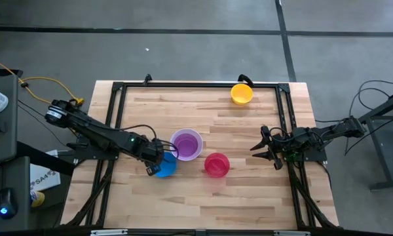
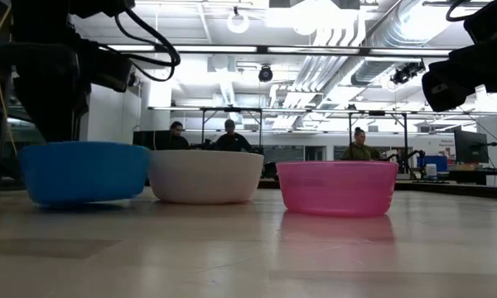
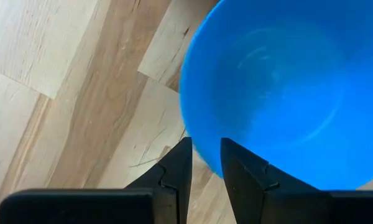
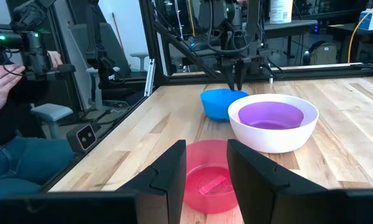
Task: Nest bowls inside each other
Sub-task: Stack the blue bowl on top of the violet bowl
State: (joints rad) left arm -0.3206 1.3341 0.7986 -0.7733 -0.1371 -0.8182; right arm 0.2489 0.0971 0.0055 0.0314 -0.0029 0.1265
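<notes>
Straddling the rim of the blue bowl point(image 1: 164, 166) with the left hand point(image 1: 156, 159), one finger point(image 3: 174, 171) outside the wall and the other finger inside it. Sitting near the front left part of the bench point(image 1: 203, 210), this blue bowl, and looking a little tipped in the low view. Pointing down onto the bowl's far edge, as seen far off from the right wrist view.

Resting just beside the blue bowl, toward the right: the white bowl point(image 1: 186, 145), with the purple bowl point(image 4: 270, 116) sitting inside it. Looking very close to the blue bowl, maybe touching; cannot tell for sure.

Lying a bit farther right and nearer the front: the red bowl point(image 1: 217, 164), standing alone, close to the white bowl but apart from it. Showing a small flat piece point(image 4: 209, 185) at its bottom.

Hanging open above the bench near the right side: the right hand point(image 1: 264, 148), holding nothing. Sitting out ahead of its fingers point(image 4: 168, 177), the red bowl, not touched by them.

Sitting far back by the rear rail, well apart from both hands: the yellow-orange bowl point(image 1: 242, 94).

Sitting at desks in the room behind the bench: three people point(image 2: 229, 137). Showing at the edge of the right wrist view: a person's hand point(image 4: 1, 81) and blue trousers.
</notes>
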